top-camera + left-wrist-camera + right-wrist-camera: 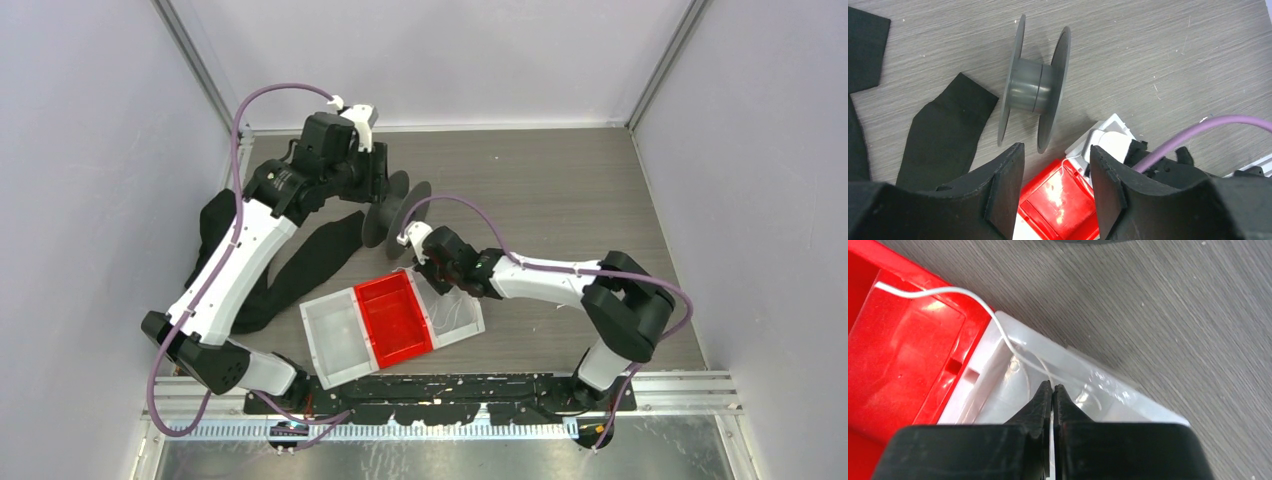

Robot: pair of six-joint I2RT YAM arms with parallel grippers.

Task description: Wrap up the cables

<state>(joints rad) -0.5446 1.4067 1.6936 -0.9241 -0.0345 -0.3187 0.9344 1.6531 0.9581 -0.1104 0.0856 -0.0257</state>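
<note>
A thin white cable (973, 295) runs from the red bin (898, 355) over its rim into the clear bin (1128, 397). There it passes between the closed fingertips of my right gripper (1053, 386), which is shut on it. In the top view the right gripper (432, 268) is at the far edge of the bins. An empty grey spool (1035, 85) stands on its flanges on the table, just beyond the bins. My left gripper (1057, 147) hovers open by the spool (395, 205), holding nothing. A short loop of cable (1064, 164) shows far below its fingers.
A white tray (335, 340), the red bin (395, 315) and the clear bin (458, 312) sit side by side near the front. A black fabric strap (310, 260) lies left of the spool. Purple hoses arc over both arms. Walls close in the left, right and back.
</note>
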